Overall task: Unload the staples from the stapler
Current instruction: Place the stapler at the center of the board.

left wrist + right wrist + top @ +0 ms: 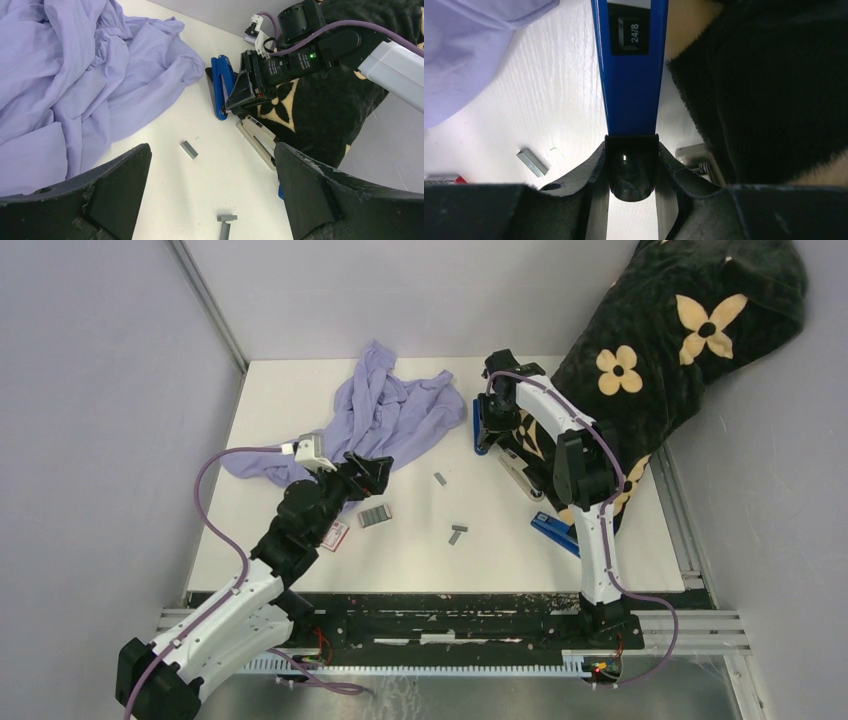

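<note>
The right gripper has its jaws closed on the black end cap of a blue stapler, which lies on the white desk at about 1 o'clock from the desk's middle. In the right wrist view the stapler's blue body runs straight away from the jaws toward 12 o'clock and carries a small "24/8" label. Whether any staples sit inside it does not show.

The left gripper hangs over the desk at about 9 o'clock from the middle, its jaws wide open and holding nothing.

The staples lie loose on the desk. One short grey strip is near the middle. A second strip is at 5 o'clock from the first. A wider cluster is at 8 o'clock from the first, just beside the left gripper.

A red-and-white box sits at 8 o'clock from that cluster. A lavender cloth is bunched at 11 o'clock. A black flowered cloth is draped at 2 o'clock. A pale stapler and a second blue stapler lie at the flowered cloth's edge.
</note>
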Controlling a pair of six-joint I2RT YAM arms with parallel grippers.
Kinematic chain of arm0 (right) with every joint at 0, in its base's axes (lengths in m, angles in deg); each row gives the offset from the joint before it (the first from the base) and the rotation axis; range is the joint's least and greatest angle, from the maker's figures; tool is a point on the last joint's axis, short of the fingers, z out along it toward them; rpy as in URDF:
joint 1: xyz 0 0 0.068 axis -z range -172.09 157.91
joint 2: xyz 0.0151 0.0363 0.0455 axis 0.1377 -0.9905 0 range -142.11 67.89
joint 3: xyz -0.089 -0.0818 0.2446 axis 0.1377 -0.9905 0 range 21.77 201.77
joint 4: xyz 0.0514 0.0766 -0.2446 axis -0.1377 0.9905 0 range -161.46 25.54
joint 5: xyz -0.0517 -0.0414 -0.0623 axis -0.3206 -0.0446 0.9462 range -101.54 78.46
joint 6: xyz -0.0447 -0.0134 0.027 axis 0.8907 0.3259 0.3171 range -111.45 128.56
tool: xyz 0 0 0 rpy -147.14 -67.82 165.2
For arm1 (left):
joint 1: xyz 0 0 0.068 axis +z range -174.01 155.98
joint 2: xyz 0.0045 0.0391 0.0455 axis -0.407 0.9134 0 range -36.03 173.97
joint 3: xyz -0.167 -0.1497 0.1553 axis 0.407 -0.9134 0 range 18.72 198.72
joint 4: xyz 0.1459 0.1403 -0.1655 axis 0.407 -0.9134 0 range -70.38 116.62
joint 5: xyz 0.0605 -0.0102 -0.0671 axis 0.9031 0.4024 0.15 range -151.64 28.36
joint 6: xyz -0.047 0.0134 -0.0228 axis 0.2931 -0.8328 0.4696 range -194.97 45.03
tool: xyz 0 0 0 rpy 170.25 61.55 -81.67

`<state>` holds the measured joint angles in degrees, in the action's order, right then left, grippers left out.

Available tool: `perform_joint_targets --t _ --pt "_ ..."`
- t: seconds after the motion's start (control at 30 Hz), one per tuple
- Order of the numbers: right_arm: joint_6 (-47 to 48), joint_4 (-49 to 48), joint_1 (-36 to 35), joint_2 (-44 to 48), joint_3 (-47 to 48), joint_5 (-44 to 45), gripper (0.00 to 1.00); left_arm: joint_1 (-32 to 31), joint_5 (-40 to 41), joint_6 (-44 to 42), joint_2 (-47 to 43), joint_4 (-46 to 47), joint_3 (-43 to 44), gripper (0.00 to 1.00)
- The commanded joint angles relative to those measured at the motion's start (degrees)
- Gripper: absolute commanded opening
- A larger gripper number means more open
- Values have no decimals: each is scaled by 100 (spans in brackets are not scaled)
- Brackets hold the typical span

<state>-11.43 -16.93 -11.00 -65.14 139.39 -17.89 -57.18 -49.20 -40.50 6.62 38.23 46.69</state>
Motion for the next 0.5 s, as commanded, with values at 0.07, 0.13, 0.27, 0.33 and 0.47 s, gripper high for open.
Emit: perform_joint_targets --t 0.07,0.13,0.27,0.33,0.47 --pt "-108 -269 -33 -297 565 75 21 28 201 134 -64 0 -28 99" --pt "-62 -299 -33 -389 645 71 23 30 222 145 -64 -10 -31 99" --pt "48 -343 -31 -570 799 46 29 27 233 163 -39 -11 -16 99" --pt "87 -358 -33 -638 855 46 31 29 244 171 -17 -16 -9 99" --pt "135 -388 -35 -721 923 5 38 28 243 178 44 -10 36 99"
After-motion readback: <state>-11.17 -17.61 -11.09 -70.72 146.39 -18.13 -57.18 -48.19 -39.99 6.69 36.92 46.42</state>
